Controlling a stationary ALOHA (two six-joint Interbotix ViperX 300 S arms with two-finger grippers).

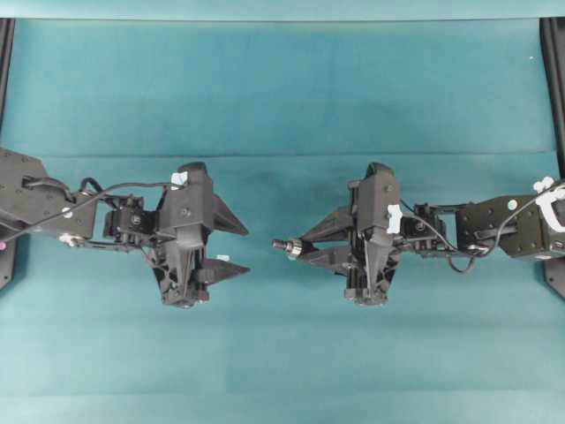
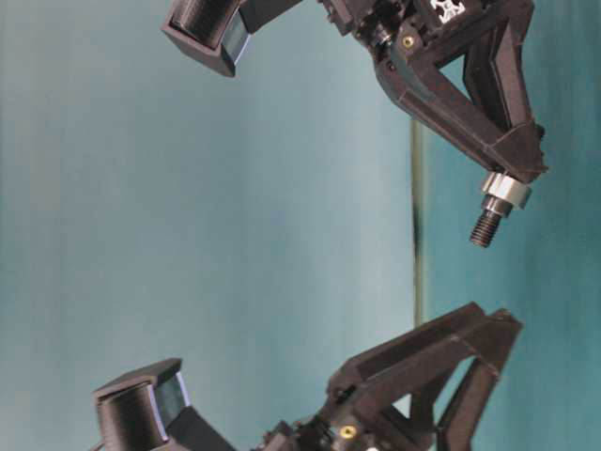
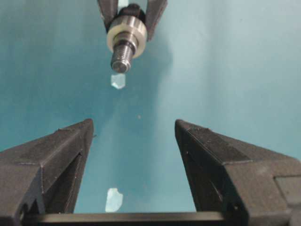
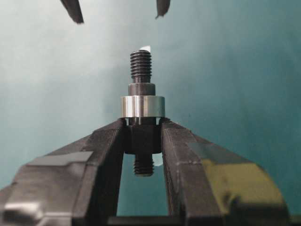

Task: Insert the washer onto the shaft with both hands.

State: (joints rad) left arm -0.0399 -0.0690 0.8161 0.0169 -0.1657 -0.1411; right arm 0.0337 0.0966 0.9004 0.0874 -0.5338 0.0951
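The teal table (image 1: 282,88) lies bare beneath two black arms that face each other across the middle, well apart. The left pincer (image 1: 231,244) hangs released, its jaws spread wide with nothing between them, its tips pointing at the right pincer (image 1: 305,246). That one is clenched on the shaft (image 4: 141,66), gripping the thick dark body so that one threaded end juts out toward the left arm and the other end shows behind the jaws. The washer (image 4: 142,106) already sits around the shaft, resting just against the tips of the right jaws, with the thread standing clear beyond it. The chief danger, as I judge it, is to the whole grip: if the right pincer slackens or tips the free end downward, the shaft can slide out and fall to the table. Next, the washer looks held by nothing but its seat, so a tilt or a jolt could let it slip off the thread. Least, the left jaws could knock the ring if they close in off-line.
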